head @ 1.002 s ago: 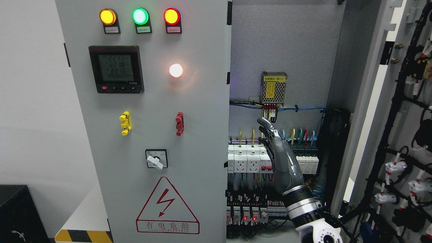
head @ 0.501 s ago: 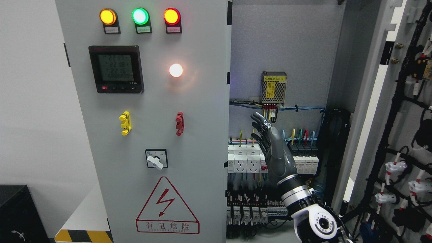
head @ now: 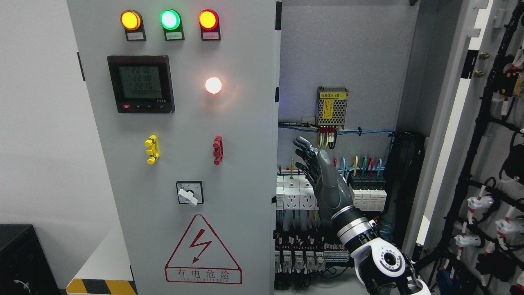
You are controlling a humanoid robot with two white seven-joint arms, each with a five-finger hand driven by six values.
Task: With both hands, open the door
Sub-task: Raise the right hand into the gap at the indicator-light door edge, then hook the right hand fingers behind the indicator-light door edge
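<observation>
The right hand (head: 323,180) is raised inside the cabinet opening, fingers (head: 305,157) extended and holding nothing, apparently positioned toward the free edge of the left door (head: 184,123), which remains closed. Behind it, the wiring (head: 327,172) is exposed.

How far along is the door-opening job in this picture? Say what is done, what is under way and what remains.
Done: the right door is swung open, exposing the wiring inside. Under way: the right hand, fingers extended and holding nothing, is raised near the inner edge of the left door. Left: that door looks closed; the left hand is out of view.
</observation>
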